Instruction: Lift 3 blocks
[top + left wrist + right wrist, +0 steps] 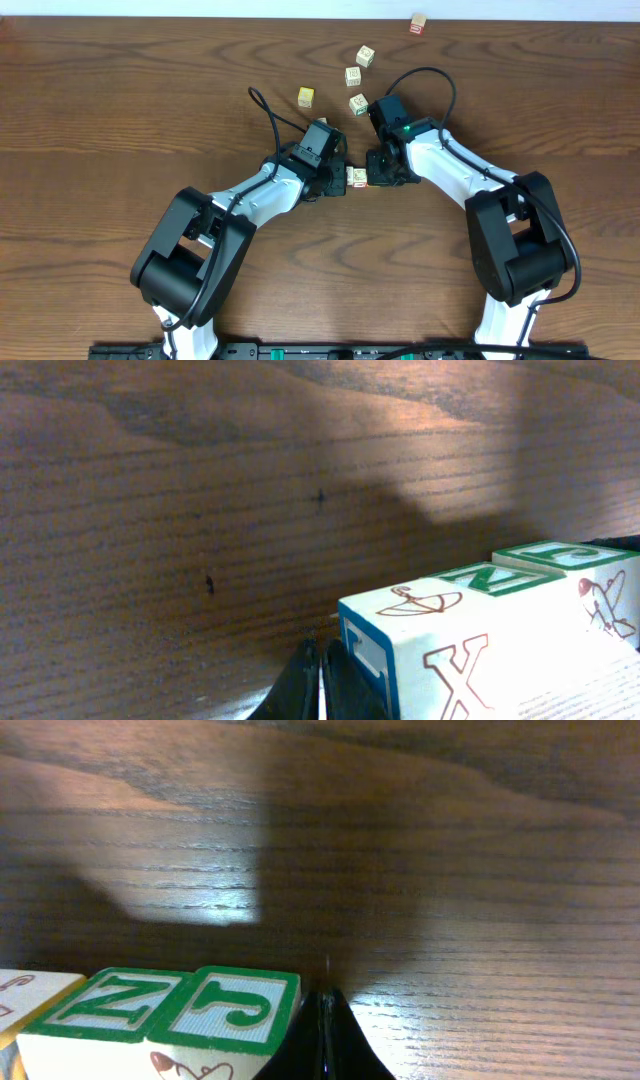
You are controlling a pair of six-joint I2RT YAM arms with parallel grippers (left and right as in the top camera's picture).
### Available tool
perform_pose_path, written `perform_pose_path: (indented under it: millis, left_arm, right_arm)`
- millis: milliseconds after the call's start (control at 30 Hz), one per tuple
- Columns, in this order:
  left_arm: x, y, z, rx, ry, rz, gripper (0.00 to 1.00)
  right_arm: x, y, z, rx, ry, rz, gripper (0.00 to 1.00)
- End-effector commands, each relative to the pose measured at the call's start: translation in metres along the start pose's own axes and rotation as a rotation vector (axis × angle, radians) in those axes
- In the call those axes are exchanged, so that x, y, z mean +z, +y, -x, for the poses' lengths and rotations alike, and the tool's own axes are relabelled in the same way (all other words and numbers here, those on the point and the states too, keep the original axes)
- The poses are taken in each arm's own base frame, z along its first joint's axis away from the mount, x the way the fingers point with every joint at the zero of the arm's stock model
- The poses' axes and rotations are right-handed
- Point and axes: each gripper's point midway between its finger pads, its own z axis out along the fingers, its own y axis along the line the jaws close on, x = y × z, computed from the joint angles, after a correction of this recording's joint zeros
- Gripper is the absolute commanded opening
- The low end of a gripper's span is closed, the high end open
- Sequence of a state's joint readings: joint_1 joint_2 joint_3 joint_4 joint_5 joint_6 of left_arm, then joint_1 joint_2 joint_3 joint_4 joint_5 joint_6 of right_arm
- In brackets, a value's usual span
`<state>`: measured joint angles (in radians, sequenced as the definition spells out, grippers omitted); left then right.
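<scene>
Three whitish letter blocks stand in a tight row between my two grippers. In the overhead view the row (357, 178) is small and partly hidden by the fingers. In the left wrist view the nearest block (440, 660) has a red X and a blue-framed end face. Behind it come a green N block (490, 578) and a green J block (560, 555). My left gripper (322, 685) is shut, with its tip against the blue face. My right gripper (325, 1030) is also shut and presses the J block (235, 1005) from the other end. I cannot tell whether the row touches the table.
Loose cubes lie on the wooden table behind the grippers: a solid yellow cube (305, 96), four whitish cubes (359, 104) (353, 76) (366, 56), and a red-marked cube (418, 23) at the far edge. Both arms (270, 190) (450, 165) slant inward from the front.
</scene>
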<state>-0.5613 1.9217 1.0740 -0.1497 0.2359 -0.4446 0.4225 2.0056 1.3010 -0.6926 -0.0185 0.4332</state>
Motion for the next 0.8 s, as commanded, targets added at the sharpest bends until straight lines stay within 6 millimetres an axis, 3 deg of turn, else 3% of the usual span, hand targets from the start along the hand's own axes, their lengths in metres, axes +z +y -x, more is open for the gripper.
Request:
perform_pose_path:
  millis: [0,400,767]
  left_arm:
    - [0.002,-0.056,-0.013,0.092,0.058,-0.18,0.07]
    - [0.005,-0.024,-0.011,0.103,0.032,-0.008,0.07]
    - [0.002,-0.002,0.004,0.066,-0.003,0.041,0.07]
  right_arm:
    - [0.009,0.049,-0.024,-0.062,0.106,0.186,0.01]
    - [0.012,0.014,-0.02,-0.03,0.107,0.077,0.01]
    - [0.011,0.002,-0.021,-0.002,0.127,0.065,0.01]
